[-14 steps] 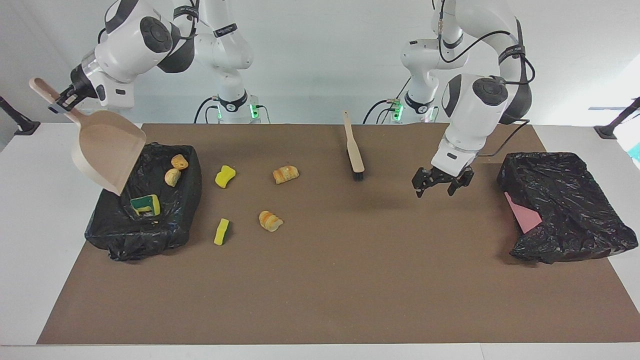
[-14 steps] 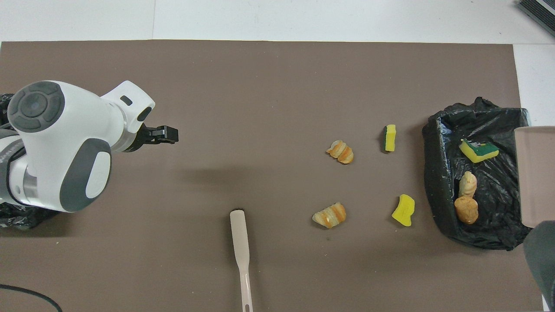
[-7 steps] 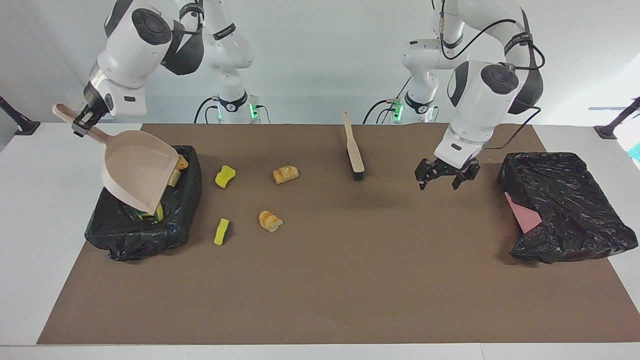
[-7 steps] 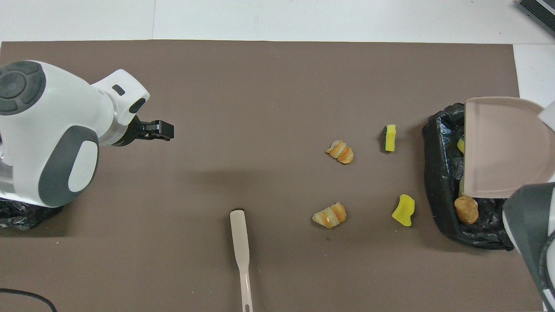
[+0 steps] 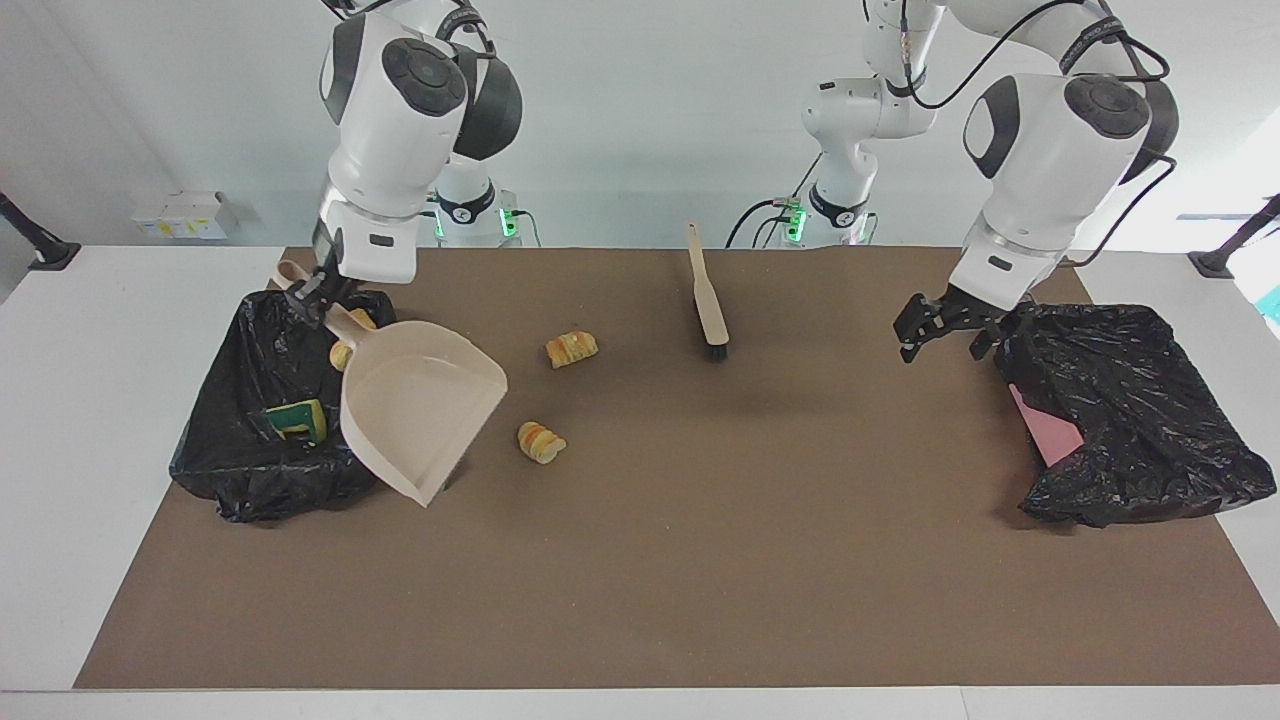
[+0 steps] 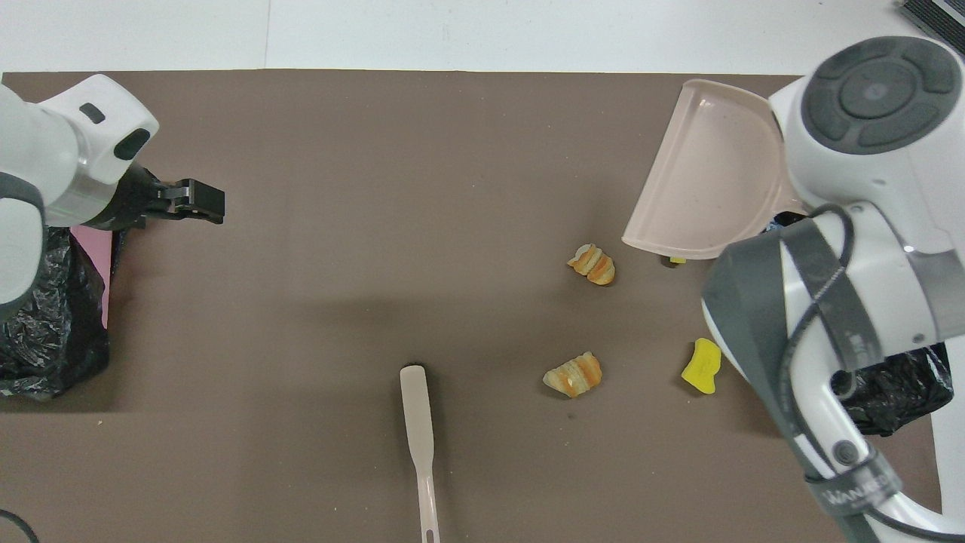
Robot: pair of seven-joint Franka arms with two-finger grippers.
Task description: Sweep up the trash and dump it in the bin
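there, striped tan chunks (image 5: 542, 442), yellow sponge bits (image 6: 702, 367)

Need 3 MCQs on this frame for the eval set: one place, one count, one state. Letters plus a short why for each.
1. Where is the beige, black-bristled brush?
A) on the white tabletop, off the mat
B) clamped in a gripper
C) lying on the brown mat, untouched

2. How many striped tan-orange bread-like chunks lie on the mat?
A) two
B) four
C) none

3. What is the right gripper doing?
A) hanging open with nothing in it
B) shut on the handle of the beige plastic dustpan
C) pressing down on the brush

Answers:
1 C: the brush lies flat mid-table with no gripper near it.
2 A: both views show exactly two such chunks lying on the mat.
3 B: the facing view shows the dustpan hanging tilted from its handle, which the right gripper clamps.
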